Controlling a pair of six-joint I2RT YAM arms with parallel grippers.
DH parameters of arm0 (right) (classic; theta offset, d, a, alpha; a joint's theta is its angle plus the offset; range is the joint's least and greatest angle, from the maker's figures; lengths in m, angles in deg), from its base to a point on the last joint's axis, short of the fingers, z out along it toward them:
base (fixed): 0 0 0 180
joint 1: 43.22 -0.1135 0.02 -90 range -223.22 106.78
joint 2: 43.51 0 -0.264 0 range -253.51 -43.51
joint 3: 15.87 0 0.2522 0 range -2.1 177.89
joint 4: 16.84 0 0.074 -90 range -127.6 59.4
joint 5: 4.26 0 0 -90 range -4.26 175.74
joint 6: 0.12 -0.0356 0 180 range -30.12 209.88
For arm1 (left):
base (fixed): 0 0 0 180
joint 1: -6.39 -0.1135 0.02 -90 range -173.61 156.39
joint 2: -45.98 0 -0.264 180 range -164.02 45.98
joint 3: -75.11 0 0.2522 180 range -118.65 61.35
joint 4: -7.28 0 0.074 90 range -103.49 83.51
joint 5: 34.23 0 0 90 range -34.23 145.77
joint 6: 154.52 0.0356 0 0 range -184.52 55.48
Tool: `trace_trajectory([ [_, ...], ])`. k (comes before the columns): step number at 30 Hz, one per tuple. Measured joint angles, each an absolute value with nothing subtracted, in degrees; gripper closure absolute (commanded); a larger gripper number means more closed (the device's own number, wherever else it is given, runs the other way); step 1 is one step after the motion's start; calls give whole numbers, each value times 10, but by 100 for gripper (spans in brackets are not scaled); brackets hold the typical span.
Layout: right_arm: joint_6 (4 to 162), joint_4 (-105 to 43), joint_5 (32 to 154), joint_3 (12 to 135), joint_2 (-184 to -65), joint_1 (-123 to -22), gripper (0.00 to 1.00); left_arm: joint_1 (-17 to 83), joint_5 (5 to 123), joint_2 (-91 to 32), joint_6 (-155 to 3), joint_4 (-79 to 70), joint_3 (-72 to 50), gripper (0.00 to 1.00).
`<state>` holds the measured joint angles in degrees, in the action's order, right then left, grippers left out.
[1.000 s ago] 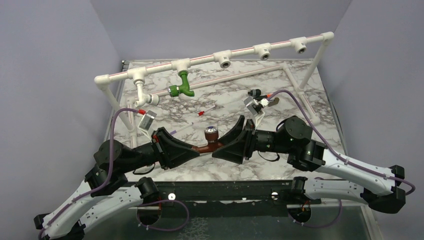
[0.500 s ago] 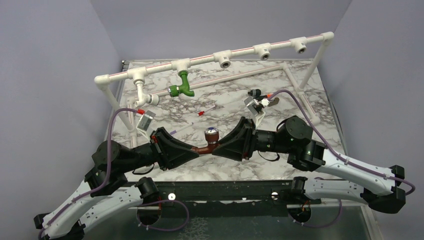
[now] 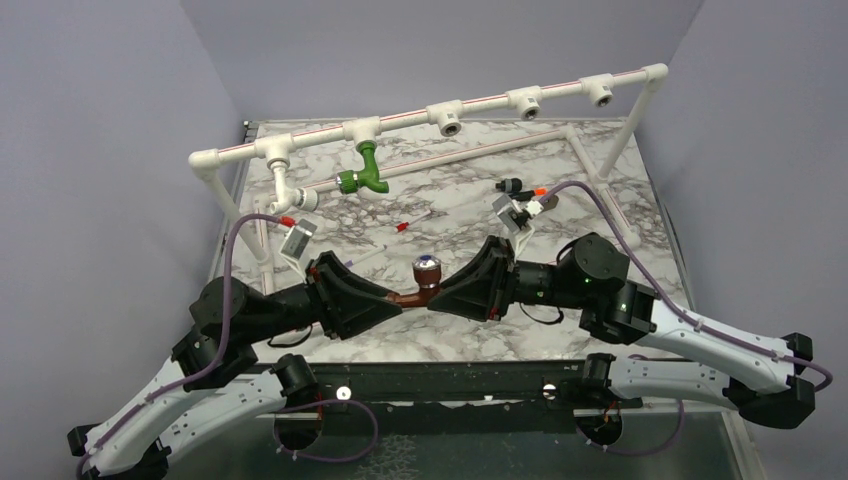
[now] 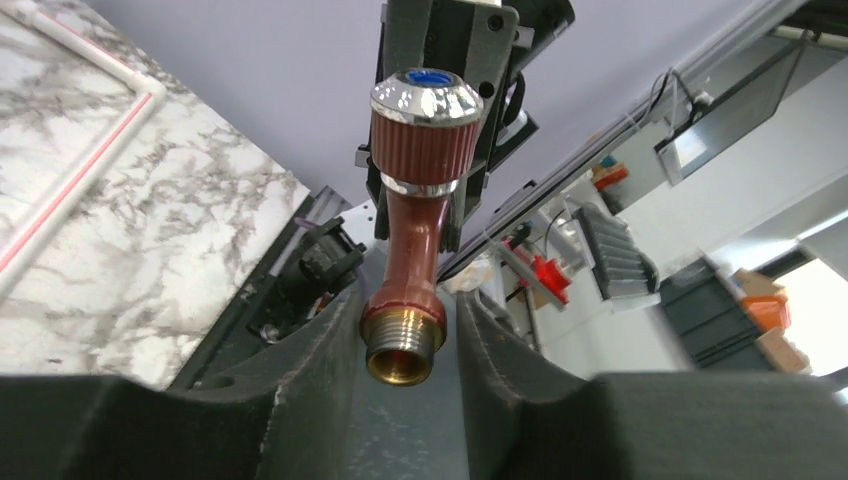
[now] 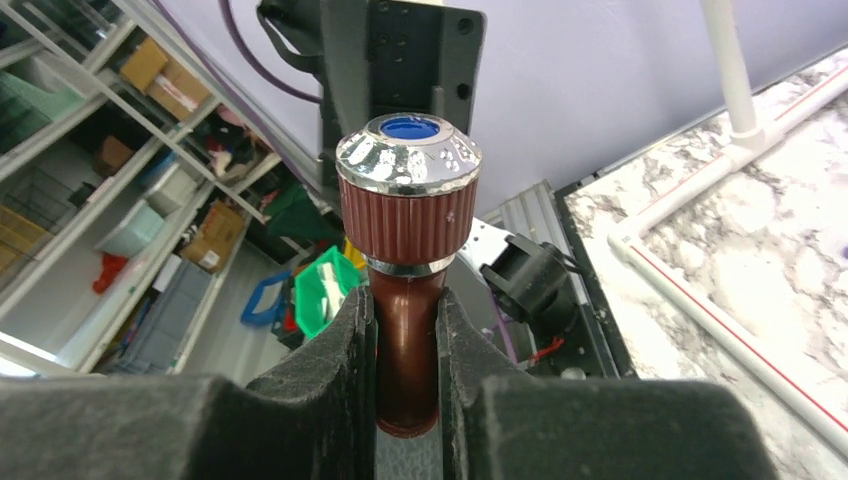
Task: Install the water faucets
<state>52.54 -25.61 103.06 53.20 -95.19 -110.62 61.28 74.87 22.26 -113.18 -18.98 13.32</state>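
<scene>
Pale lilac walls close in on three sides of a white-and-grey marbled surface (image 3: 450, 205). A white plastic pipe frame (image 3: 480, 105) stands on it. You can count five T-fittings along its raised top rail, and three of them show open sockets.

There are three faucets. The bright green plastic bib faucet (image 3: 362, 180) hangs from the second T-fitting from the left. The reddish-brown copper-coloured bib faucet (image 3: 420, 285) is up off the marble near the front edge, between your two arms. Its ribbed knob with a chrome cap and blue centre points upward.

Your left fingers (image 4: 315, 375) are opening around that faucet's brass threaded stem, one on each side of it. Your right fingers (image 5: 325, 370) are clamped tight on the brown spout just below the knob. Only the right arm therefore grips the copper-coloured piece.

One small black piece with an orange tip (image 3: 515, 186) lies on the surface beyond the right arm. One thin pale stick with a red tip (image 3: 403, 227) lies near the middle.
</scene>
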Motion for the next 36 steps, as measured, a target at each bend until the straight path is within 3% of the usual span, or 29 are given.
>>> trace_trajectory([
  [2,534,-267,1023,532,-948,-1106,100,613,745,216,-1127,-196,130,31],
  [4,546,-286,1010,533,-943,-1106,99,613,736,208,-1121,-206,123,23],
  [15,640,-429,878,613,-936,-1106,100,613,679,140,-1063,-288,26,3],
  [29,813,-549,554,733,-1012,-1106,99,613,607,-17,-951,-365,-120,1],
  [36,888,-555,506,733,-1040,-1041,99,613,604,-90,-906,-367,-205,1],
])
